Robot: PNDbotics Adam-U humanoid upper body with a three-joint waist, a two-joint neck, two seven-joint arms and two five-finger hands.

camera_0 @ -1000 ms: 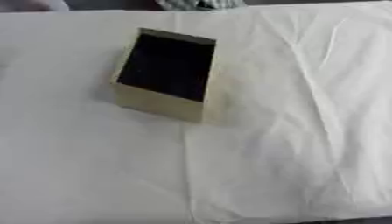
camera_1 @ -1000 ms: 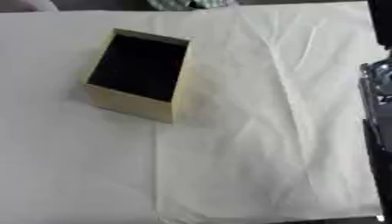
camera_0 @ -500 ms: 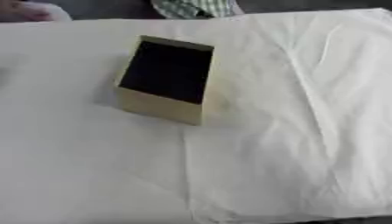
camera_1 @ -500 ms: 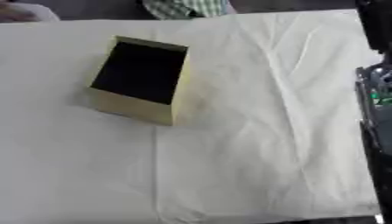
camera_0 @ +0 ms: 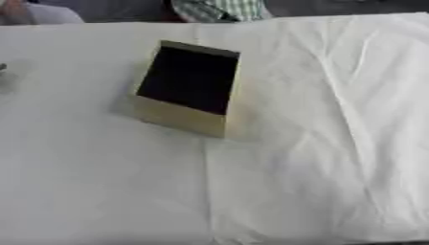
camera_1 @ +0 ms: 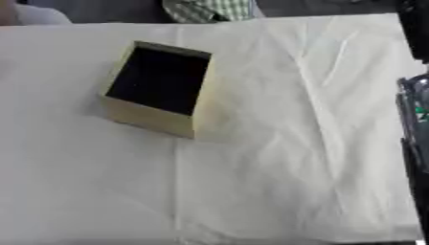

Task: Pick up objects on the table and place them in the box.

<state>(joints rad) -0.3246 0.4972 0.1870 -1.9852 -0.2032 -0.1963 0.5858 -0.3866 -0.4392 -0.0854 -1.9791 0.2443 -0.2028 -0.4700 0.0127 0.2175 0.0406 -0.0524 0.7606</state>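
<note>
Surface: white wrinkled cloth-covered table (camera_0: 318, 158), seen from above; its far edge runs along the top.
Box: open-topped pale yellow cardboard box (camera_0: 178, 116) with a dark interior, standing left of centre on the cloth, turned slightly askew.
Box contents: the inside reads as plain dark; no item can be made out in it.
Objects to pick: just the tip of one visible at the left edge of the cloth.
Hands: neither robot hand shows in either view, so whether the fingers are apart or together cannot be told.
Right edge: dark equipment (camera_1: 415, 119) beside the table, in the right eye view only.
Far edge: green checked fabric (camera_0: 220, 9) beyond the table.
Progress: an object still lies on the cloth, just showing at the left edge.
</note>
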